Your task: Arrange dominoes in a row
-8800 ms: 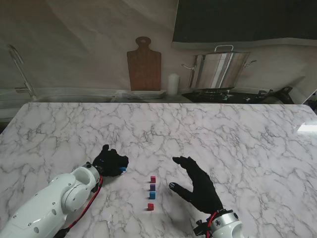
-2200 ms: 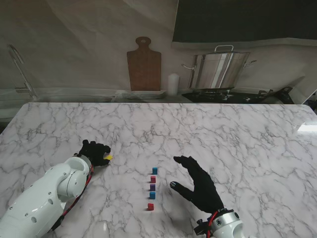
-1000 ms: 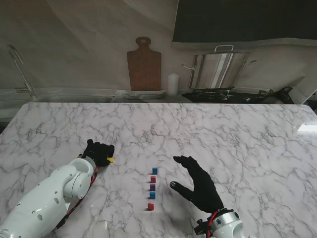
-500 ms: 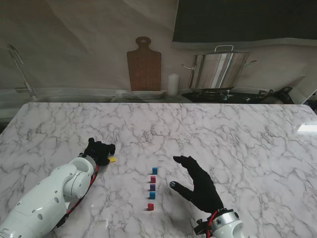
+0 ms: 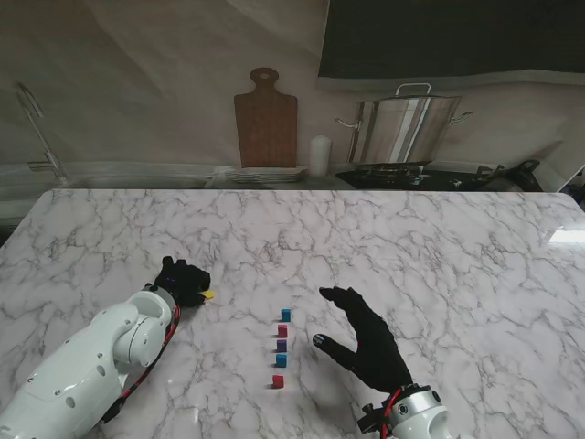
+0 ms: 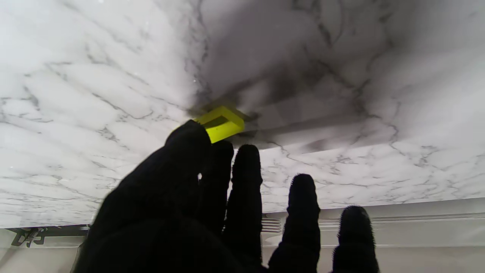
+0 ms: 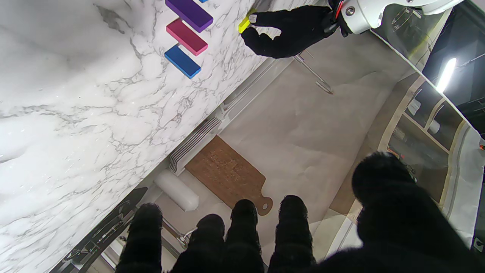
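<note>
Several small dominoes stand in a row running away from me: red (image 5: 277,380) nearest, then blue (image 5: 281,360), purple (image 5: 281,346), magenta (image 5: 282,330) and blue (image 5: 285,315) farthest. A yellow domino (image 5: 207,294) lies flat on the marble to the left of the row. My left hand (image 5: 181,279) has its thumb and index tips pinched on that domino's near end (image 6: 221,123), the other fingers stretched out. My right hand (image 5: 366,338) hovers open just right of the row, fingers spread. In the right wrist view I see the purple (image 7: 188,14), magenta (image 7: 186,36) and blue (image 7: 182,61) dominoes.
The marble table (image 5: 411,256) stretches wide around the row. Behind its far edge stand a wooden cutting board (image 5: 266,119), a white cylinder (image 5: 318,155) and a steel pot (image 5: 402,128) on the stove.
Since 8.8 s ago a blue domino has joined the row's far end. My left hand went left to the yellow domino and has barely shifted over the last second. The right hand is still.
</note>
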Controlling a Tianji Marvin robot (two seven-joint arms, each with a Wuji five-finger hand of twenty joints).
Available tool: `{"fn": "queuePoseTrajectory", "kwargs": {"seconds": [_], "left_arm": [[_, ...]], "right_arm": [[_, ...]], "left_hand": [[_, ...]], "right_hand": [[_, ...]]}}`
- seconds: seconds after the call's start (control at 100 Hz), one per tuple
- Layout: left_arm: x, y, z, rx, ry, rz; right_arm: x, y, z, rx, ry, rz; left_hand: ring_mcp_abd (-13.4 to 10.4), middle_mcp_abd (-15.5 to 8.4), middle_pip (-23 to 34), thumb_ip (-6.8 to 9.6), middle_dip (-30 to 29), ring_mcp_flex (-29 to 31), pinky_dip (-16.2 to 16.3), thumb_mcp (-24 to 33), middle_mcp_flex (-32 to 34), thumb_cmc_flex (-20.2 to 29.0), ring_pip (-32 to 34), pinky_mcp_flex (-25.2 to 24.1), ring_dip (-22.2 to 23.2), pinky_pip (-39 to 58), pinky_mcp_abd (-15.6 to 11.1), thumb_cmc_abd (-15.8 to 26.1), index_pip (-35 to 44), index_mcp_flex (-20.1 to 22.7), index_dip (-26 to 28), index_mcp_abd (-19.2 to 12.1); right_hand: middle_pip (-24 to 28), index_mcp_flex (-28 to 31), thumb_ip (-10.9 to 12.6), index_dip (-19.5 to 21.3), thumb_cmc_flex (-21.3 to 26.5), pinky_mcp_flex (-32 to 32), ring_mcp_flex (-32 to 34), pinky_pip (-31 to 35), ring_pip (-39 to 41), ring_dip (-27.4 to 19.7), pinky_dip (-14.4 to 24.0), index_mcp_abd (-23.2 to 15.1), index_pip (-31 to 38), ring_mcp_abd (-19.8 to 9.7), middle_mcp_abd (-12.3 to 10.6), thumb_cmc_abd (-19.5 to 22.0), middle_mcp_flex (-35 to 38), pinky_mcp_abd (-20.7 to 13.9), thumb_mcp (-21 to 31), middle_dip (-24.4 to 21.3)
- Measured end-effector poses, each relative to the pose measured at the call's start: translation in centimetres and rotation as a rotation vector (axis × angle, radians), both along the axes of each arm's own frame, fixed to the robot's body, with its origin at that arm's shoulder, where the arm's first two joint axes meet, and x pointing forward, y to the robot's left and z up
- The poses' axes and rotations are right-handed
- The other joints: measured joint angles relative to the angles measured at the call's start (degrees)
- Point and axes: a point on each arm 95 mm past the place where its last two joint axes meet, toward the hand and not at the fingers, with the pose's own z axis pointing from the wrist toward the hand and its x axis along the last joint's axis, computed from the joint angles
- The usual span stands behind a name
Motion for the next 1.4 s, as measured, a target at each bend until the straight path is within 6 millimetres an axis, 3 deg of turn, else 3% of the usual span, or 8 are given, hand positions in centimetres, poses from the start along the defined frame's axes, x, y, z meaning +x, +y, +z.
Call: {"fn": "queuePoseTrajectory", "kwargs": {"seconds": [0.22,0.47,0.62,0.69,0.98,1.16,1.29,1.4], "left_arm": [[-0.1,0.0,0.1,-0.012,0.010,-0.001],[0.0,-0.6,-0.3,0.008,0.010,-0.014],[0.1,-0.7,-0.6,0.014,0.010,-0.015],[0.1,-0.8,-0.6,0.015,0.008,-0.017],[0.2,-1.1,-0.6,0.007,0.011,-0.020],[0.2,-1.2,-0.6,0.001,0.014,-0.022],[0.4,-1.4,-0.3,-0.003,0.001,-0.023],[0.4,-1.5,-0.1,-0.005,-0.007,-0.023]], "right_arm": [[0.0,0.0,0.0,0.000,0.000,-0.001],[0.0,0.0,0.0,0.000,-0.001,-0.001],[0.0,0.0,0.0,0.000,0.000,-0.002],[0.0,-0.1,0.0,0.000,0.000,-0.002],[0.0,-0.1,0.0,0.002,0.000,-0.004],[0.0,-0.1,0.0,0.003,0.000,-0.004],[0.0,-0.1,0.0,0.003,0.000,-0.004],[0.0,-0.1,0.0,0.003,0.000,-0.004]], "left_hand": [[0.03,1.03,0.12,0.65,-3.77,-2.12,1.98,-5.21,-4.08,-3.35,-0.89,-0.63,0.01,-2.39,0.00,3.71,-2.66,0.98,-1.67,0.76],[0.04,1.51,0.10,0.65,-3.79,-3.65,3.90,0.63,-9.29,-6.06,-0.85,-0.67,0.25,-3.19,-0.05,1.97,5.58,-5.28,8.54,3.18],[0.04,1.77,0.10,0.61,-3.80,-3.75,3.92,1.41,-9.78,-3.19,-0.81,-0.67,0.65,-3.19,-0.05,-0.29,13.08,-6.79,12.43,2.78],[0.04,1.80,0.10,0.63,-3.81,-3.80,3.92,1.68,-9.78,-1.96,-0.58,-0.67,0.66,-3.19,-0.05,-0.29,18.07,-6.64,14.43,-0.14],[0.04,2.50,0.04,0.60,-5.24,-2.70,3.92,2.25,-9.56,-0.86,-0.33,-0.67,0.66,-1.96,-0.05,-1.30,26.44,-10.85,24.26,2.11],[0.04,3.72,-1.48,-0.24,-7.55,1.77,2.88,4.29,-5.48,-0.84,-0.23,-0.57,-0.37,2.34,-0.05,-3.07,28.39,-11.50,31.51,0.96],[-0.16,3.70,-11.79,-0.30,3.28,7.01,1.02,5.50,5.18,1.27,0.62,-0.53,-0.47,7.22,-0.05,-3.78,31.36,-10.48,34.44,-5.29],[-1.02,2.44,-10.38,-0.28,9.25,8.02,0.81,5.50,11.54,2.07,1.36,0.02,-0.47,8.58,-0.04,-4.68,31.97,-10.45,34.56,-7.08]], "right_hand": [[0.01,0.00,0.00,0.00,0.00,0.00,0.00,0.00,0.00,0.00,0.00,0.00,0.00,0.01,0.00,0.00,0.00,0.00,0.00,0.00],[0.01,0.00,0.00,0.00,0.00,0.00,0.00,0.00,0.00,0.00,0.00,0.00,0.00,0.01,0.00,0.00,0.00,0.00,0.00,0.00],[0.01,0.00,0.00,0.00,0.00,0.00,0.00,0.00,0.00,0.00,0.00,0.00,0.00,0.01,0.00,0.00,0.00,0.00,0.00,0.00],[0.01,0.00,0.00,0.00,0.00,0.00,0.00,0.00,0.00,0.00,0.00,0.00,0.00,0.01,0.00,0.00,0.00,0.00,0.00,0.00],[0.02,0.00,0.00,0.00,0.00,0.00,0.00,0.00,0.00,0.00,0.00,0.00,0.00,0.01,0.00,0.00,0.00,0.00,0.00,0.00],[0.02,0.00,0.00,-0.01,0.00,0.00,0.00,0.01,0.00,0.00,0.00,0.00,0.00,0.01,0.00,0.00,0.00,0.00,0.00,0.00],[0.02,0.00,0.00,0.00,0.00,0.00,0.01,0.01,0.00,0.00,0.00,0.00,0.00,0.01,0.00,0.00,0.00,0.00,0.00,0.00],[0.04,0.00,0.00,-0.01,0.00,0.00,0.01,0.01,0.00,0.00,0.00,0.00,0.00,0.02,0.00,0.00,0.00,0.00,0.00,0.00]]}}
